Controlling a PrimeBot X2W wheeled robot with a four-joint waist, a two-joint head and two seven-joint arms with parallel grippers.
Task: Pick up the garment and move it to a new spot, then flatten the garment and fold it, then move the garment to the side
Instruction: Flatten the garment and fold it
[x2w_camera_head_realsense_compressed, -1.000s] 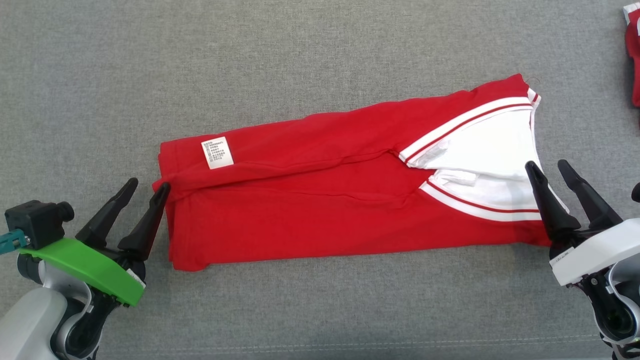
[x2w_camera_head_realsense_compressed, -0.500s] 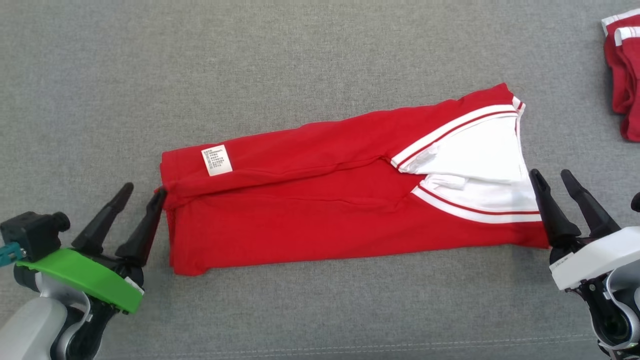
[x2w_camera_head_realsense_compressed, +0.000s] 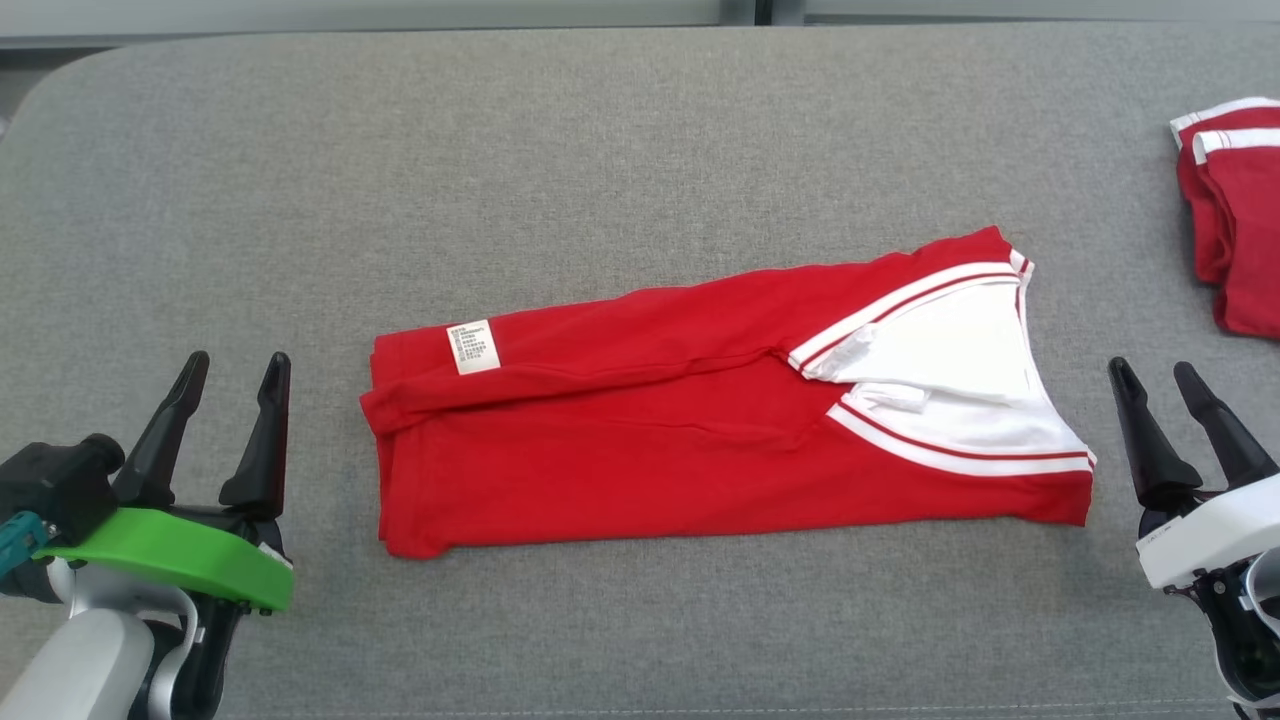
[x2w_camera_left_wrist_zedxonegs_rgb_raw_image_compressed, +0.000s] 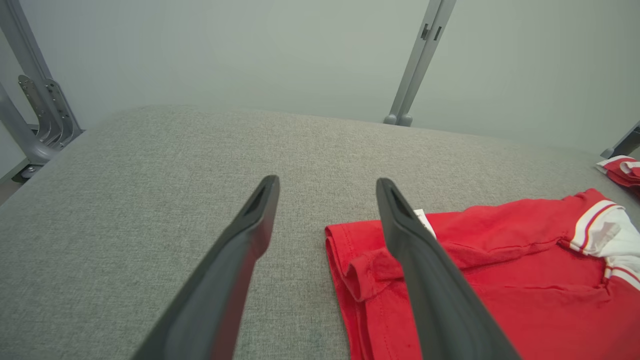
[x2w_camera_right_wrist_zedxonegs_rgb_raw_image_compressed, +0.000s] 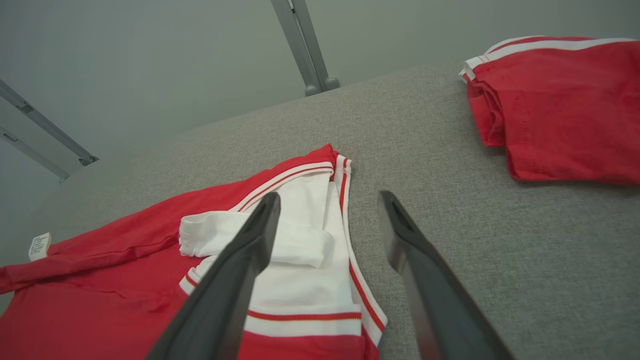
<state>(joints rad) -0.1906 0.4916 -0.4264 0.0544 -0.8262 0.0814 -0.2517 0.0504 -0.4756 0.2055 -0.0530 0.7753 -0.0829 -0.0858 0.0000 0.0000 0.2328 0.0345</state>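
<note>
Both tools have drawn back from the cloth over the last second: the left tool (x2w_camera_head_realsense_compressed: 240, 358), whose inner finger had been touching the hem, now stands clear to the left of it, and the right tool (x2w_camera_head_realsense_compressed: 1150, 366), which had overlapped the white end, now sits just off that end with grey fabric between them. Each has its two long, dark, tapering fingers spread wide apart and holds nothing. The red jersey-knit garment (x2w_camera_head_realsense_compressed: 650, 450) lies flat near the middle of the table (x2w_camera_head_realsense_compressed: 600, 150), a padded top covered in coarse grey woven fabric with a rounded far-left corner. It is folded lengthwise into a long band, running slightly uphill toward the right in the head view. Its left end shows soft rolled layers and a small white rectangular care label (x2w_camera_head_realsense_compressed: 473, 347) printed with fine dark text. At its right end the fold opens onto a smooth white panel (x2w_camera_head_realsense_compressed: 960, 360), edged with white bands carrying a thin red stripe, and a small white flap is tucked across it. A neat stack of folded red garments with white trim (x2w_camera_head_realsense_compressed: 1235, 230) rests well apart at the far right edge of the table. Slim grey metal posts (x2w_camera_left_wrist_zedxonegs_rgb_raw_image_compressed: 420, 60) rise behind the table against a plain pale wall.
</note>
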